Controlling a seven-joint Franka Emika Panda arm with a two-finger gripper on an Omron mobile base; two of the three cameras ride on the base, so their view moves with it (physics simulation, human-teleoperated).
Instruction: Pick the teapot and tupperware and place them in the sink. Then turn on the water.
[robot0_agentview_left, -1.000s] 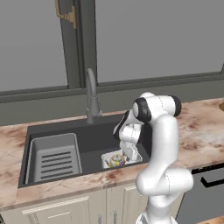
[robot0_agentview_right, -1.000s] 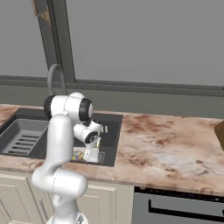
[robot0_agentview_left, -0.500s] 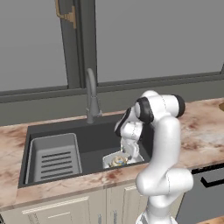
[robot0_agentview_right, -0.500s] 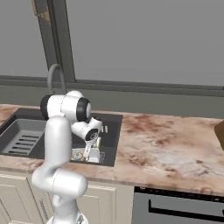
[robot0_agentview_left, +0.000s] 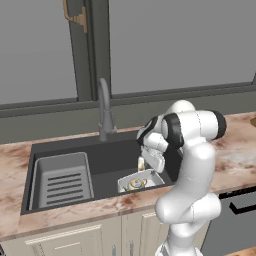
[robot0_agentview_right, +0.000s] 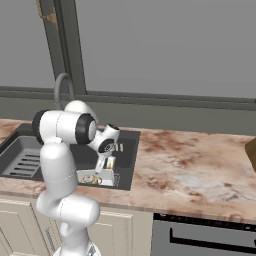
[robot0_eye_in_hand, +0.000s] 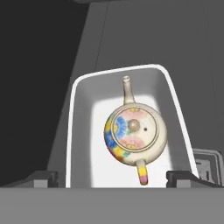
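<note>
The small yellowish teapot (robot0_eye_in_hand: 135, 135) with coloured patches sits upright inside the white tupperware (robot0_eye_in_hand: 77, 131), spout pointing away from the hand. Both rest on the floor of the dark sink (robot0_agentview_left: 100, 155) at its right end, where the tupperware (robot0_agentview_left: 150, 176) and teapot (robot0_agentview_left: 136, 184) show under the arm. My gripper (robot0_eye_in_hand: 111, 177) hangs just above the teapot, open, its fingertips (robot0_eye_in_hand: 43, 177) wide on either side and touching nothing. From the right, the gripper (robot0_agentview_right: 106, 167) hovers over the tupperware (robot0_agentview_right: 102, 180). No water falls from the faucet (robot0_agentview_left: 105, 107).
A grey slotted rack (robot0_agentview_left: 62, 180) fills the sink's left half. The arched faucet (robot0_agentview_right: 62, 87) stands behind the basin, left of the arm. Marbled counter (robot0_agentview_right: 190, 165) stretches to the right. A window wall rises behind.
The jaws have spread wide apart. The teapot stays put inside the tupperware, free of the fingers.
</note>
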